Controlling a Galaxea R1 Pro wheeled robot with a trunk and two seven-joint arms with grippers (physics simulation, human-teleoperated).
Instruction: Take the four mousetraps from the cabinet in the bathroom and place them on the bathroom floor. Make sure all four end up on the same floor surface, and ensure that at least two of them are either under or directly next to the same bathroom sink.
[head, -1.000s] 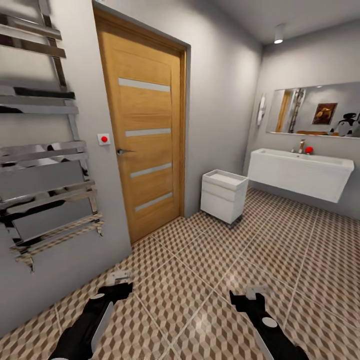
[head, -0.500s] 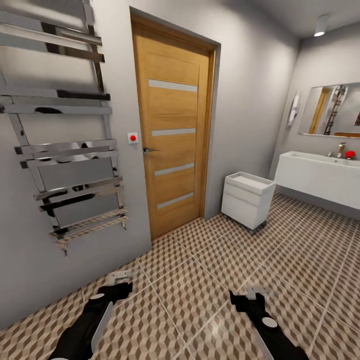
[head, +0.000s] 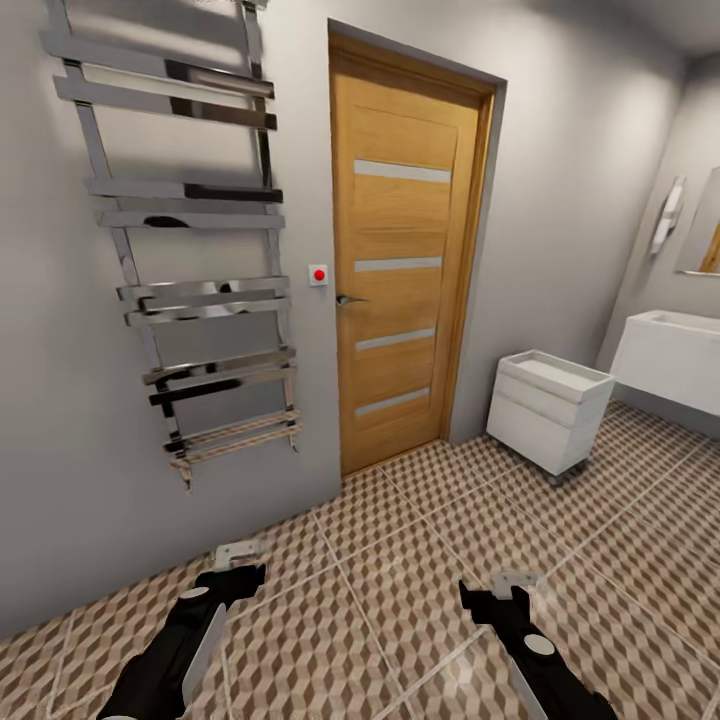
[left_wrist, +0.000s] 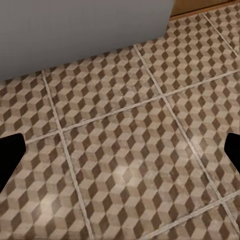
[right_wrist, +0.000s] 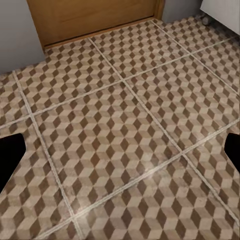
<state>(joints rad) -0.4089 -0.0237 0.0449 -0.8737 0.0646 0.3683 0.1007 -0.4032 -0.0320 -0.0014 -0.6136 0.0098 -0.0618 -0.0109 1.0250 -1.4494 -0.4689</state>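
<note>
Nearest to us, our left claw (head: 238, 560) and right claw (head: 505, 586) hung low over the bathroom floor (head: 400, 600), side by side and well apart. In each wrist view the two dark fingertips (left_wrist: 10, 157) sat at opposite edges of the frame, so both claws were spread wide with nothing between the fingers (right_wrist: 10, 155) but patterned tile. Below the left claw the cube-printed tiles ran up to the foot of a grey wall (left_wrist: 75, 30); below the right claw they ran on to the bottom edge of a wooden door (right_wrist: 90, 17). Ahead of the left claw and above it, a chrome towel rail (head: 190, 270) was fixed to that grey wall. Ahead and between the two claws stood the orange-brown door (head: 405, 290) with four pale horizontal strips, a metal handle (head: 348, 299) and, just beside its frame, a small white switch with a red button (head: 318, 274). Farther off, beyond the right claw and toward the right, a small white drawer unit (head: 548, 408) stood on the floor, and past it the white end of the sink (head: 670, 355) showed against the far wall, with a mirror's edge (head: 705, 240) above it.
</note>
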